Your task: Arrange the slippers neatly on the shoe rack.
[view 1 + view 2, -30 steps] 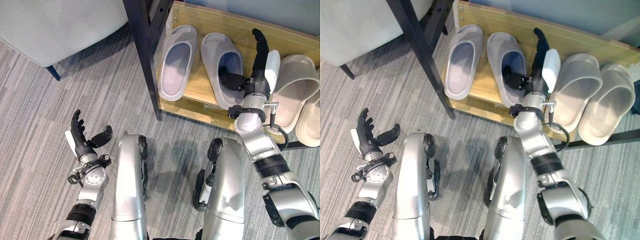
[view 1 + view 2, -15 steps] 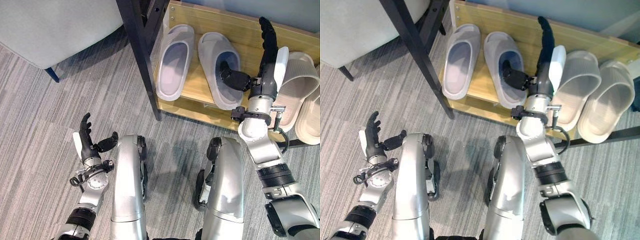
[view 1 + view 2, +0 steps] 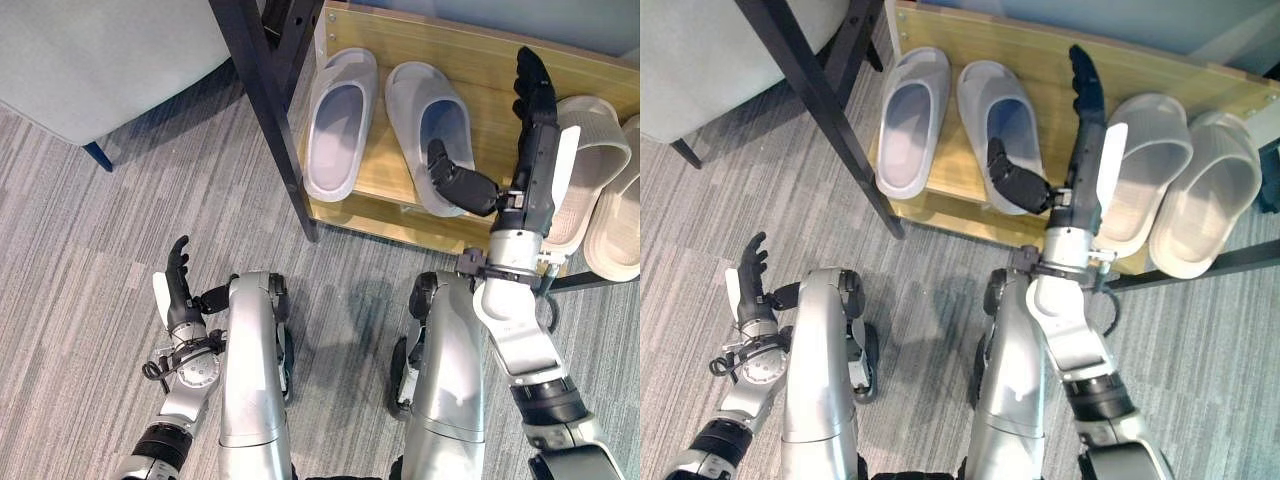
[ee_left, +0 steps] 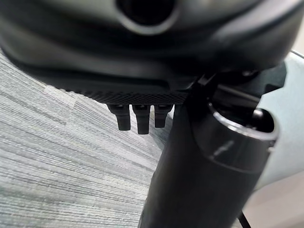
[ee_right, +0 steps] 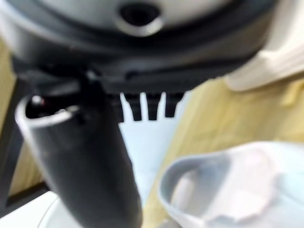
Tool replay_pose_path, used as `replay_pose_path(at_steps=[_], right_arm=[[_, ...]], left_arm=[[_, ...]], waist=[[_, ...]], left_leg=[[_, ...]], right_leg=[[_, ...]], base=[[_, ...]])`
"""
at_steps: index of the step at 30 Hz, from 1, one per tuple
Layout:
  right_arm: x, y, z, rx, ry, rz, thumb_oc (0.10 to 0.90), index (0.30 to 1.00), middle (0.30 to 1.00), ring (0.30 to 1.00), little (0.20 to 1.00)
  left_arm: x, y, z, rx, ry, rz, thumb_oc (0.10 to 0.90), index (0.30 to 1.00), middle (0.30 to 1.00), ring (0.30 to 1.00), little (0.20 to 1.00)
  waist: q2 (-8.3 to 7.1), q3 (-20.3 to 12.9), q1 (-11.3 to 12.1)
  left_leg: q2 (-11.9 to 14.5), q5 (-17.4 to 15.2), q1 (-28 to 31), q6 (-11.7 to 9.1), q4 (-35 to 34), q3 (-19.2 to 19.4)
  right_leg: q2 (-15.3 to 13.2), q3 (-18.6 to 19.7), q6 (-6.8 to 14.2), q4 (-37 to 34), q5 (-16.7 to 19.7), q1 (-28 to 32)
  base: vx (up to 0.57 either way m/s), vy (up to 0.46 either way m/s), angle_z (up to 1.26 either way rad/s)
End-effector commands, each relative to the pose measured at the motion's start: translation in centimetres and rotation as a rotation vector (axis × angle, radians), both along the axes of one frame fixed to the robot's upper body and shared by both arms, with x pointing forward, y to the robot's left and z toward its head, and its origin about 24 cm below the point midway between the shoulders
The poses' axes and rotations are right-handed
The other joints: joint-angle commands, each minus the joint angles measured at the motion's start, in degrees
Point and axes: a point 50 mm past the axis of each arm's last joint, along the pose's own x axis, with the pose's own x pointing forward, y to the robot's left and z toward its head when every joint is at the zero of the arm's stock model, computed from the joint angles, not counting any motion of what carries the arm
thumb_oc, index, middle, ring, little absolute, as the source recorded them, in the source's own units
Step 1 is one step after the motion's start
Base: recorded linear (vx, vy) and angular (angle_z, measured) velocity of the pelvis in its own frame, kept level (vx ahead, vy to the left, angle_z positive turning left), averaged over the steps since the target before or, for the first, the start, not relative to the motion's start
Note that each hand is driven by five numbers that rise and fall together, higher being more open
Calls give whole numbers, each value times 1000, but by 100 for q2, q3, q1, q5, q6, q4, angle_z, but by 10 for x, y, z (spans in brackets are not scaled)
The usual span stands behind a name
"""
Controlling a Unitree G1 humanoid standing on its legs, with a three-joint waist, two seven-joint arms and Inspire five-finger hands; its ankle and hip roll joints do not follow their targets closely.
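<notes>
The wooden shoe rack point(image 3: 480, 70) carries four slippers side by side: two grey slippers point(image 3: 340, 125) at its left end and two beige slippers point(image 3: 1145, 170) at its right. The right robot hand point(image 3: 525, 160) hovers between the pairs, fingers straight, thumb spread over the second grey slipper point(image 3: 428, 110). The left robot hand point(image 3: 180, 290) is spread above the carpet point(image 3: 90, 260).

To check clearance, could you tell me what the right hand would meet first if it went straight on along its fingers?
Probably the blue-grey wall behind the shoe rack; the right hand points there between the grey and beige slippers. Depth is unclear.
</notes>
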Motion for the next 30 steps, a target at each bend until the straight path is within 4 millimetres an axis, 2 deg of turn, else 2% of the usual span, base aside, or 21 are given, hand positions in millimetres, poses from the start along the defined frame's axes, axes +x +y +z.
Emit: replay_pose_path(at_steps=[1,4,18,19,24,30], right_arm=[[-29,12,51,18,-314,109,800,900,900,900,900],[-30,14,35,12,-251,107,800,900,900,900,900],[-23,30,8,12,-101,188,800,900,900,900,900],[-22,34,1,15,-62,215,800,900,900,900,900],[-23,39,-5,25,-38,237,800,900,900,900,900],[-26,54,-7,-12,-16,327,800,900,900,900,900]], left_arm=[[1,1,22,68,-123,1,800,900,900,900,900],[-2,-1,18,67,-110,5,800,900,900,900,900],[-3,0,17,77,-102,9,800,900,900,900,900],[-2,-1,15,79,-95,7,800,900,900,900,900],[-3,-1,17,91,-97,8,800,900,900,900,900],[-4,-1,15,118,-81,0,800,900,900,900,900]], waist=[[-14,-209,207],[-8,-209,175],[11,-209,163],[17,-209,157],[19,-209,155],[47,-209,163]], left_leg=[[-207,-130,117,117,48,-247],[-194,-112,117,117,17,-245],[-203,-92,117,123,-8,-242],[-207,-85,117,123,-6,-250],[-202,-78,117,123,-20,-247],[-203,-73,117,122,-23,-257]], right_leg=[[-14,119,-293,-127,349,-215],[-15,118,-295,-158,361,-215],[8,124,-291,-176,360,-215],[4,115,-297,-188,360,-215],[14,120,-314,-200,355,-215],[18,103,-316,-211,355,-215]], base=[[-7,1,-3],[-10,9,-4],[0,0,0],[0,0,0],[0,0,0],[0,0,0]])
